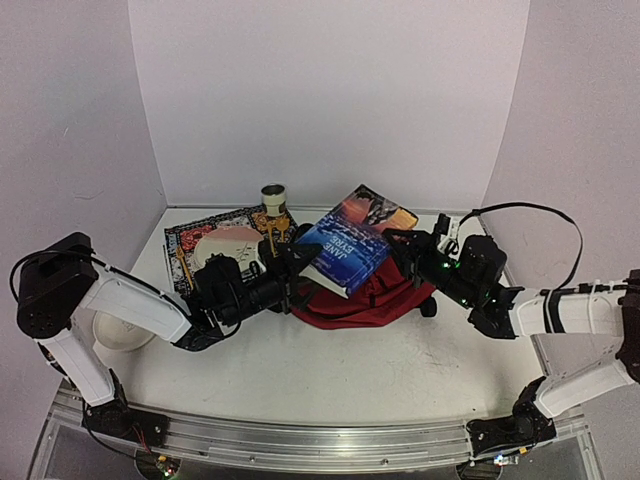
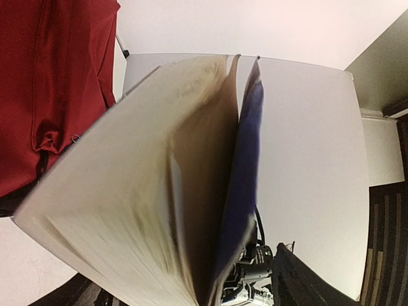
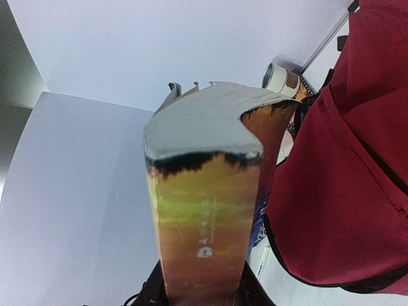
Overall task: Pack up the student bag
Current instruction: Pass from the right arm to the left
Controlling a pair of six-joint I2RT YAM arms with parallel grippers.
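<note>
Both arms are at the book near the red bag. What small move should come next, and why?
Probably close the left gripper on the book: its pages fan loose there, while the right gripper clamps only the opposite end, beside the bag.

I see two arms of the same build. The left arm (image 1: pixel 130 305) has smooth white shells on its long links and chunky black housings at each joint, with a rounded black block at the shoulder. The left tool (image 1: pixel 292 272) is black all over, as is the wrist section behind it. The right arm (image 1: pixel 560 312) matches: white shells between black joints. A small green light (image 1: pixel 441 265) glows on its black wrist, and a thin black cable (image 1: pixel 560 215) loops free above the forearm. The right tool (image 1: pixel 400 245) is black too, and on my wrist feed its fingers (image 3: pixel 155 290) look matte and dark. Both black bases (image 1: pixel 108 415) are fixed to a silver aluminium rail (image 1: pixel 300 440), with tiny coloured lights by their feet.
</note>
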